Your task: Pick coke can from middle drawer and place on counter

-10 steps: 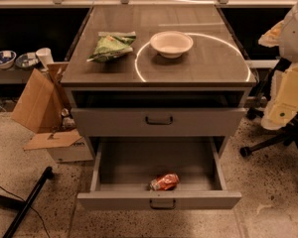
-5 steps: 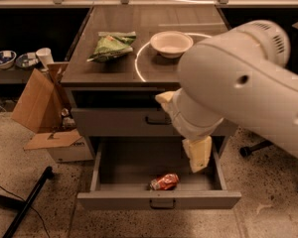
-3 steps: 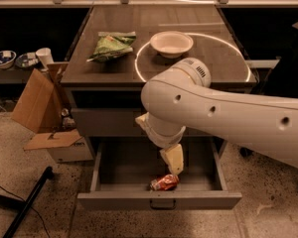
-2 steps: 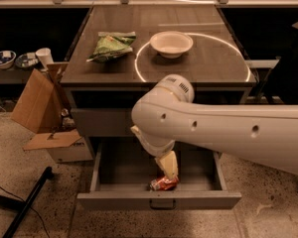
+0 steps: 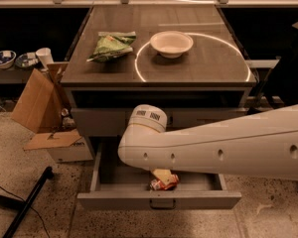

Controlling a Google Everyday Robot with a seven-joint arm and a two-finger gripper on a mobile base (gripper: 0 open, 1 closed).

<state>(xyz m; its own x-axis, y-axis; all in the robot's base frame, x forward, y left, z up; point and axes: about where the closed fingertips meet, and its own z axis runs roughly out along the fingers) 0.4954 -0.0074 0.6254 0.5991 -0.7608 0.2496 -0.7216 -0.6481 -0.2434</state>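
Lowering further, gripper (image 5: 162, 175) is dipping inside middle drawer (image 5: 114, 176), coke can (image 5: 169, 184) just beneath its jaws; grip, can't tell.

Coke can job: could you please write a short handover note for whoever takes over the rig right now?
Gripper: down inside the open middle drawer, right at the coke can, largely hidden under the arm; a grasp cannot be confirmed.
Coke can: lying on its side on the drawer floor, near the front wall.
Counter: holds a white bowl and a green snack bag; bare surface on the right.
Done: drawer open, gripper brought to the can.
Left: secure the grasp, lift the can out, set it on the counter.
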